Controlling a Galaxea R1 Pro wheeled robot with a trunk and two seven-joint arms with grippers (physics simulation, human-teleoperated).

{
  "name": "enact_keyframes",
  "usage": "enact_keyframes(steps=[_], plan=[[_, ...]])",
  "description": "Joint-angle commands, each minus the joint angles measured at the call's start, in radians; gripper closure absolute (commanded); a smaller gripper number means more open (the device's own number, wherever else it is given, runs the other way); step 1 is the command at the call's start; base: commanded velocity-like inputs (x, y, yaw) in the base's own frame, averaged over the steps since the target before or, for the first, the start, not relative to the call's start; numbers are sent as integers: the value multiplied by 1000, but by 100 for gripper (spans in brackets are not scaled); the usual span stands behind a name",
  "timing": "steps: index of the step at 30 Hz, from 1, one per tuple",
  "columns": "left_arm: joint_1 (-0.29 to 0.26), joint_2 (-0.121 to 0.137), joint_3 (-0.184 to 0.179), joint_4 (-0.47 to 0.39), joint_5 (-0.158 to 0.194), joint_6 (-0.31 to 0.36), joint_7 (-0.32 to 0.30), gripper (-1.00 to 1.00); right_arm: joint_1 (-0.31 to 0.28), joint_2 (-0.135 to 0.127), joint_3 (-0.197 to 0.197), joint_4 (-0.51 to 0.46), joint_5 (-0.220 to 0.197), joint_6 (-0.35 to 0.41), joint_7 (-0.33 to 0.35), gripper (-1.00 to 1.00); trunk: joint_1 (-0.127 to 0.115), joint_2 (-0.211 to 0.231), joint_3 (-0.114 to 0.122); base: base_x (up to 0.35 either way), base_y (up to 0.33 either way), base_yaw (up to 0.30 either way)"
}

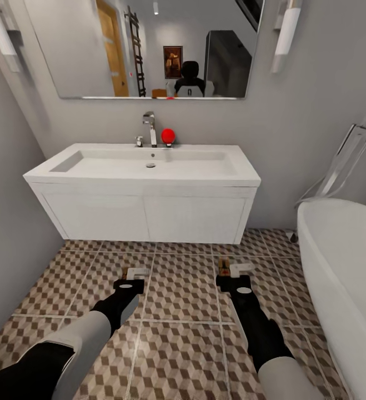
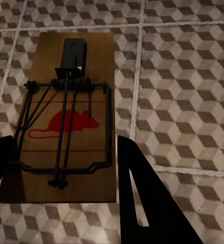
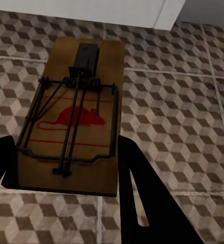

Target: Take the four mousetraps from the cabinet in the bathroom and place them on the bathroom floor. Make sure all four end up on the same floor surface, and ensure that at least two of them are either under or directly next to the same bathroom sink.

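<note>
My left jaws (image 2: pixel 61 168) stand parted, one finger on each side of a mousetrap (image 2: pixel 66 117); whether they press its edges I cannot tell. My right jaws (image 3: pixel 63 170) straddle a second mousetrap (image 3: pixel 74 114) likewise. Both traps lie flat above the bathroom floor (image 1: pixel 183 289). Beyond the jaws hangs the sink (image 1: pixel 144 183), with a red ball (image 1: pixel 168 135) beside its tap (image 1: pixel 149 129).

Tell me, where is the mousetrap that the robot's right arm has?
In the head view, the mousetrap sits at the tip of the right gripper, low over the patterned floor in front of the white sink, with the bathtub to its right.
</note>
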State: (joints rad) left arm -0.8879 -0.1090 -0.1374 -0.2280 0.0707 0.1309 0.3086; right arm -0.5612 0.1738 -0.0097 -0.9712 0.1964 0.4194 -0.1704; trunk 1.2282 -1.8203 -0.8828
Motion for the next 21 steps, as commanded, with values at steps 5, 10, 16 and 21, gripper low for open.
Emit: enact_keyframes(steps=[5, 10, 16, 21], plan=[[0, 0, -9, -2, 5, 7, 7, 100, 0, 1, -1, -1, 5, 6, 2, 100, 19, -36, -25, 0, 0, 0], [0, 1, -9, -1, 5, 5, 7, 100, 0, 1, -1, -1, 5, 6, 2, 100, 38, -71, -48, 0, 0, 0], [0, 1, -10, 4, 5, -85, -7, 100, 0, 1, -1, 1, 4, 6, 3, 100, 61, -113, -77, 0, 0, 0], [0, 2, -10, 5, 5, -143, -25, 100, 0, 1, -1, 2, 3, 5, 5, 100, 80, -148, -101, 0, 0, 0]])
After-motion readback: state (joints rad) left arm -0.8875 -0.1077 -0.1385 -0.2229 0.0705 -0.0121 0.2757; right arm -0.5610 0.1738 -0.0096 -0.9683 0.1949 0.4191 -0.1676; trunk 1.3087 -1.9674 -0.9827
